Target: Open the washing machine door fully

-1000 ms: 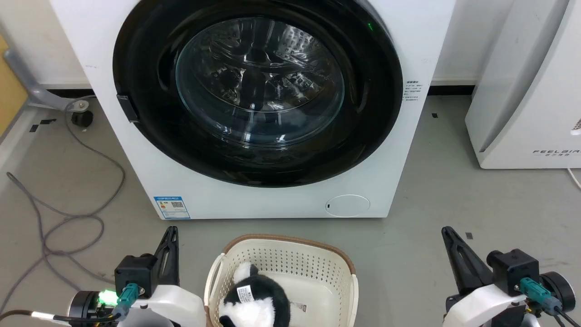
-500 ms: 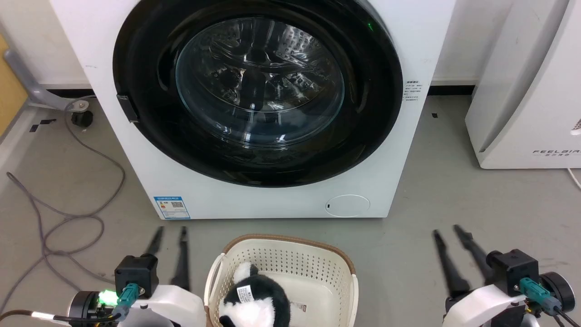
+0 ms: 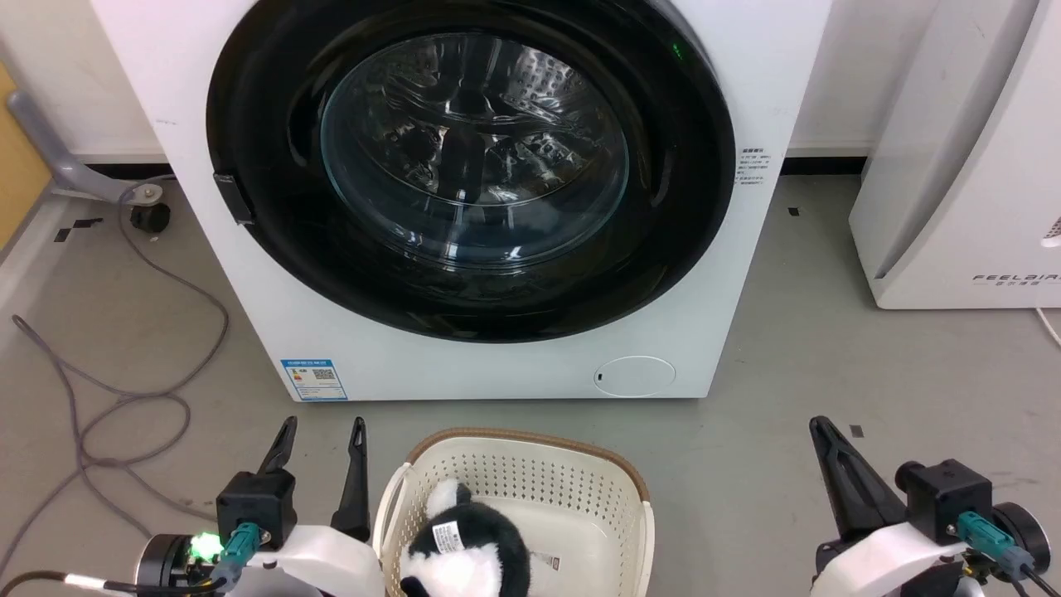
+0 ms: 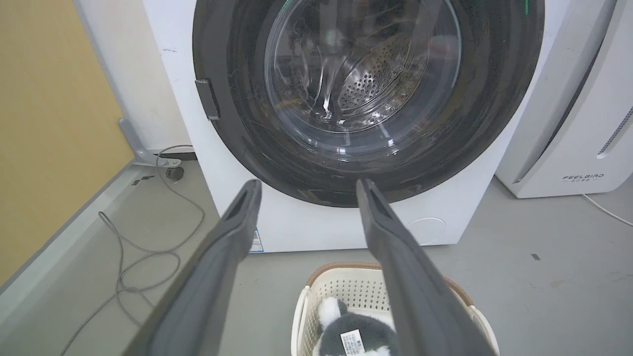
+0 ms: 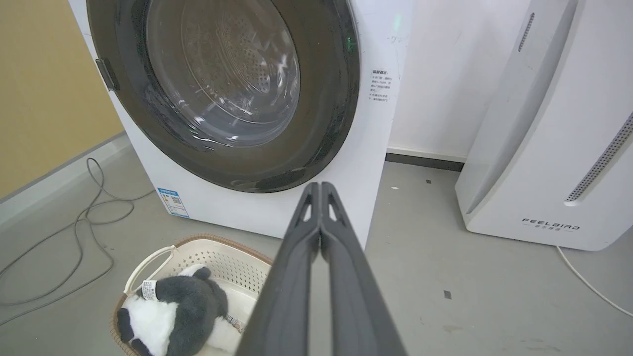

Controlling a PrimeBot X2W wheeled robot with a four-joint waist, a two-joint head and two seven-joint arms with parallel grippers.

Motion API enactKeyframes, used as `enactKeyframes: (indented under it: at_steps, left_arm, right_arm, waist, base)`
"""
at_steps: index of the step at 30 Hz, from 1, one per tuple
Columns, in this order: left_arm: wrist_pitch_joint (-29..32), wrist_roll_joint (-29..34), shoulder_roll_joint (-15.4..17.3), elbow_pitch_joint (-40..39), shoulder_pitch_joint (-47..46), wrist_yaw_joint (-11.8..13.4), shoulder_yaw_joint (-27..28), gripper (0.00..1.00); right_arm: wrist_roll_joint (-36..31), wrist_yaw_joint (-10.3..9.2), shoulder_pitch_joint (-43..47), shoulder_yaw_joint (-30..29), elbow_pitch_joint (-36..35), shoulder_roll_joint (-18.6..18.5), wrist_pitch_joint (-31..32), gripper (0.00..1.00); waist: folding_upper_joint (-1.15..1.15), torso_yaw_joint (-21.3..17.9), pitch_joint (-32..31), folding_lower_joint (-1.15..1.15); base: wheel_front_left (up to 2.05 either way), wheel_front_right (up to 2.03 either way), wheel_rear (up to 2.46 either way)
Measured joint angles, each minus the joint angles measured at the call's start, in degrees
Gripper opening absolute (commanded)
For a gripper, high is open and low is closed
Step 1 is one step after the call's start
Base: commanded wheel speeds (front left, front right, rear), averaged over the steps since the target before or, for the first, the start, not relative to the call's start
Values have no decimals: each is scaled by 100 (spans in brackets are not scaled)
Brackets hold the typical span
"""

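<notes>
The left pincer point(image 3: 322, 429) hangs with its two long dark fingers spread apart, the right pincer point(image 3: 819, 427) with its fingers pressed together, either side of a cream perforated plastic basket point(image 3: 530, 439) on the grey floor point(image 3: 829, 348). Beyond them, the large round glossy black door point(image 3: 472, 149) with its bulging clear glass bowl sits shut, flush on the big white front-loading washing machine point(image 3: 464, 373), untouched.
</notes>
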Motion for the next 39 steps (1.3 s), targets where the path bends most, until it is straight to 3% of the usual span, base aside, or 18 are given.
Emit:
enactKeyframes:
  at_steps: [11,23,39]
  left_arm:
    - [-118,-138,0,62,-1,-41,-56,100]
    - [-254,-237,0,135,-4,-85,-160,100]
    - [-454,-394,0,180,-133,-142,-214,100]
  right_arm:
    - [943,0,0,-11,1,0,-132,0]
    - [2855,0,-76,-104,142,0,-278,0]
    - [4758,-1,-1257,-420,910,-2,-478,0]
  waist:
    - [0,-19,5,0]
    - [0,-28,23,0]
    - [0,-87,231,0]
  base:
    - [0,0,0]
    - [0,0,0]
    - [0,0,0]
